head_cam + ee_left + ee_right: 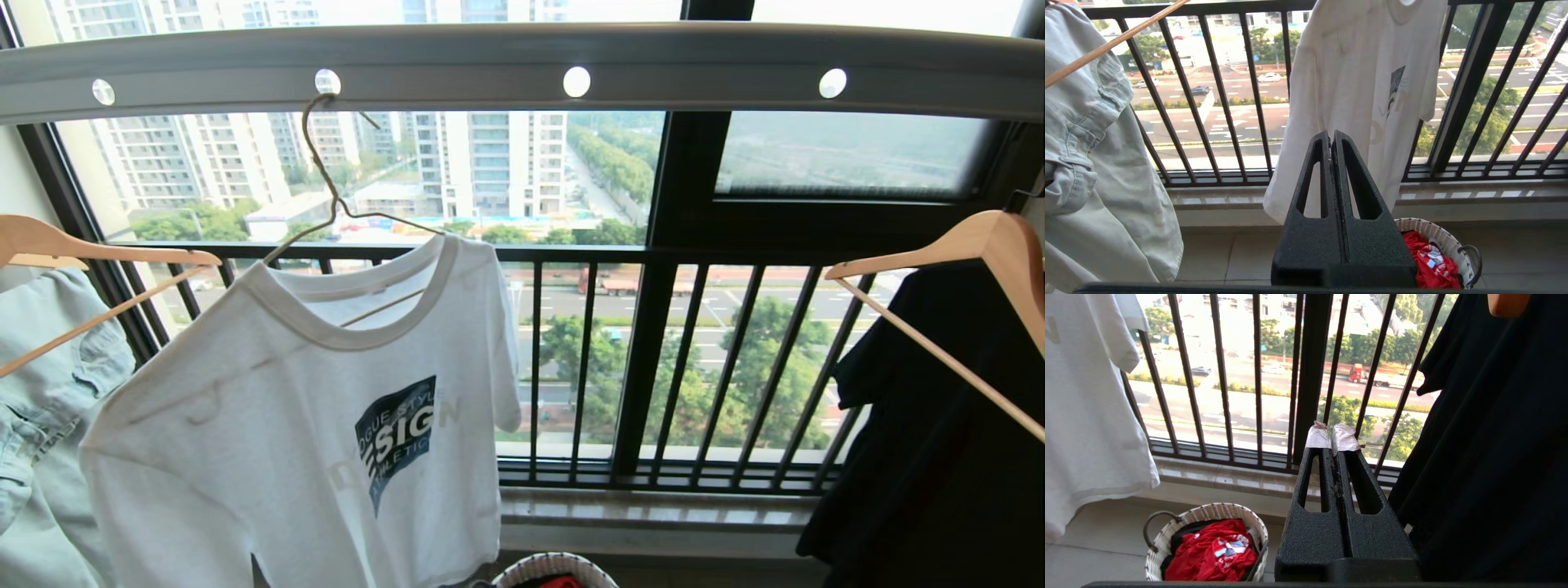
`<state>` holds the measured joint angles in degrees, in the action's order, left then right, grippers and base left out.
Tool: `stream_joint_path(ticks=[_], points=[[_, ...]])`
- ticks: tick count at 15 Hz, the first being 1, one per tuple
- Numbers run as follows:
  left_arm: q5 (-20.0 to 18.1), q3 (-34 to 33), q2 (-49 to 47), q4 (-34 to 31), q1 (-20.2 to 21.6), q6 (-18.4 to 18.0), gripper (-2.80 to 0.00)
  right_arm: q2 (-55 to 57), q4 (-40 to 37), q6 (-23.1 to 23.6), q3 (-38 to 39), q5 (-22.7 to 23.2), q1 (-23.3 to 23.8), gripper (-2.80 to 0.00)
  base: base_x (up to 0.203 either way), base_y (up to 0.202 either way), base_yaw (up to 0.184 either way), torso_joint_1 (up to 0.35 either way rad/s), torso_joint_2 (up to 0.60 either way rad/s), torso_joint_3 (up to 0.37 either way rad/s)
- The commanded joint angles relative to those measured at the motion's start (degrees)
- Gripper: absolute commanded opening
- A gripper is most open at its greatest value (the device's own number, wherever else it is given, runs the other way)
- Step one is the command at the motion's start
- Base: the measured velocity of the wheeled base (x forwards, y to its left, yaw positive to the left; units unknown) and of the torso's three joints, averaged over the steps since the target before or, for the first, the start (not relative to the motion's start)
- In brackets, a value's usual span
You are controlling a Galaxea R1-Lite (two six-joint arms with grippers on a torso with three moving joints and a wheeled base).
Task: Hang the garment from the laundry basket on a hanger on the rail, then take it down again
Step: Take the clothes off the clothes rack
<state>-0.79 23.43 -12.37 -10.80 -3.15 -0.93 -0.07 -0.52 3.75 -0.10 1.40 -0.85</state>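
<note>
Left hand, fingers pressed together and holding nothing, points at the garment hanging just ahead; right hand likewise closed, empty, above the laundry basket.

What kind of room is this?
Probably a high-up apartment balcony used for drying laundry: a T-shirt hangs from a rail, a laundry basket sits below, and tall buildings show outside.
</note>
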Motion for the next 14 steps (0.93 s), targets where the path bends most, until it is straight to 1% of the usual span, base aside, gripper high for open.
stream_joint_path(ticks=[1, 2, 3, 5, 7, 9, 11, 12, 14], points=[[0.1, 10.2, -10.4, -4.6, -5.2, -0.1, -2.8, 0.1, 0.0, -0.3, 0.0, 0.0, 0.0, -2.8, 0.0, 0.0, 0.0, 0.0, 0.0, 0.0], [0.1, 13.8, -13.4, -7.0, -7.4, -0.1, -2.8, 0.1, 0.0, -0.4, 0.0, 0.0, 0.0, -2.8, 0.0, 0.0, 0.0, 0.0, 0.0, 0.0], [0.1, 17.5, -16.9, -8.7, -8.8, -0.1, -2.8, 0.1, 0.0, -0.3, 0.0, 0.0, 0.0, -2.8, 0.0, 0.0, 0.0, 0.0, 0.0, 0.0], [0.0, 25.4, -24.3, -11.4, -10.1, -1.1, -2.8, 0.1, 0.0, -0.1, 0.0, 0.0, 0.0, -2.8, 0.0, 0.0, 0.0, 0.0, 0.0, 0.0], [-0.3, 35.5, -31.1, -15.1, -10.5, -3.3, -2.8, 0.1, 0.0, -0.1, 0.0, 0.0, 0.0, -2.8, 0.0, 0.0, 0.0, 0.0, 0.0, 0.0], [-1.5, 46.6, -36.9, -21.5, -10.7, -4.7, -2.8, 0.1, -0.1, -0.3, 0.0, 0.0, 0.0, -2.8, 0.0, 0.0, 0.0, 0.0, 0.0, 0.0], [-3.5, 57.4, -43.5, -28.5, -10.7, -5.7, -2.8, 0.1, -0.1, -0.2, 0.0, -0.1, 0.0, -2.8, 0.0, 0.0, 0.0, 0.0, 0.0, 0.0], [-4.5, 61.9, -47.4, -31.9, -10.7, -6.4, -2.8, 0.2, -0.1, -0.1, 0.0, 0.0, 0.0, -2.8, 0.0, 0.0, 0.0, 0.0, 0.0, 0.0], [-5.5, 67.8, -53.9, -35.4, -10.6, -7.6, -2.8, 0.1, -0.1, -0.1, 0.0, 0.0, 0.0, -2.8, 0.0, 0.0, 0.0, 0.0, 0.0, 0.0]])
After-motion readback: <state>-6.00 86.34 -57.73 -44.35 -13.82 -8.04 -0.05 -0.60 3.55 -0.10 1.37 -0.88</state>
